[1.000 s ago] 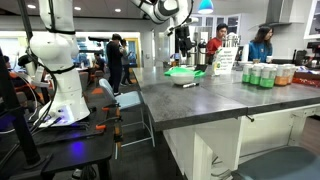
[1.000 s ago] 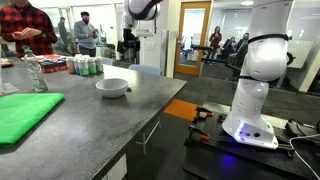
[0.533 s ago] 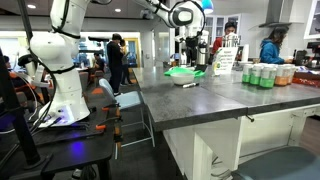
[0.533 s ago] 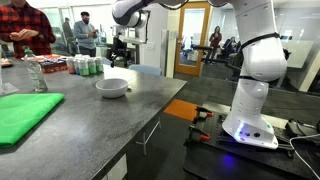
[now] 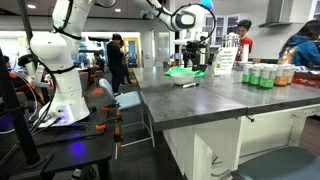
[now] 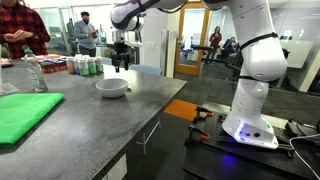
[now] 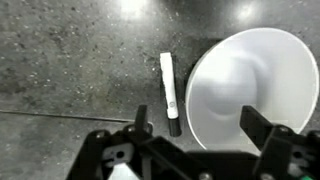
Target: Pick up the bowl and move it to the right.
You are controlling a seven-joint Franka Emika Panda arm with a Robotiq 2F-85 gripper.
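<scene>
Wrist view: the gripper (image 7: 200,130) is wide open and holds nothing. Under it the bowl (image 7: 250,85) stands empty on the counter (image 7: 70,60), with a marker (image 7: 168,92) just beside its rim. I think that coming down it may strike the marker, or catch the rim badly so the bowl tips. In an exterior view the gripper (image 6: 121,62) hangs over the bowl (image 6: 112,88), not touching; cans (image 6: 85,66) stand near and could be knocked.

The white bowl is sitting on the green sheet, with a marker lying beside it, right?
No. The bowl sits on the bare grey countertop, not on the green sheet, which lies apart from it in an exterior view. The marker does lie beside it, as the wrist view shows.
</scene>
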